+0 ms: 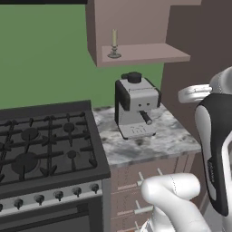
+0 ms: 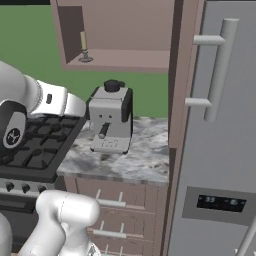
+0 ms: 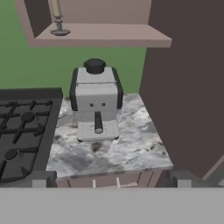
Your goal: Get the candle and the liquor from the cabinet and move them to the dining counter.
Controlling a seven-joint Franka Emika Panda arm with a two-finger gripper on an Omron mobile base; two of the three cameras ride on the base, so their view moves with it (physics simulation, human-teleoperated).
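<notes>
The cabinet [image 1: 145, 52] [image 2: 130, 60] [image 3: 105, 35] hangs open above the worktop, its door swung out to the right [image 3: 183, 87]. The candle [image 1: 114, 44] [image 2: 84, 47] [image 3: 57, 17], a pale taper in a small grey candlestick, stands upright at the left end of the cabinet's bottom shelf. The rest of the visible shelf is bare. The liquor and the dining counter are out of view. My gripper [image 3: 111, 181] is open, its dark fingertips [image 3: 40, 179] wide apart with nothing between them. It looks from above and in front of the shelf.
A grey coffee machine [image 1: 136, 106] [image 2: 111, 120] [image 3: 96, 100] stands on the small marbled worktop [image 3: 127, 153] under the cabinet. A black gas stove [image 1: 45, 145] [image 3: 22, 131] lies left, drawers [image 2: 115, 210] sit below, and a grey fridge [image 2: 220, 150] with a bar handle stands right.
</notes>
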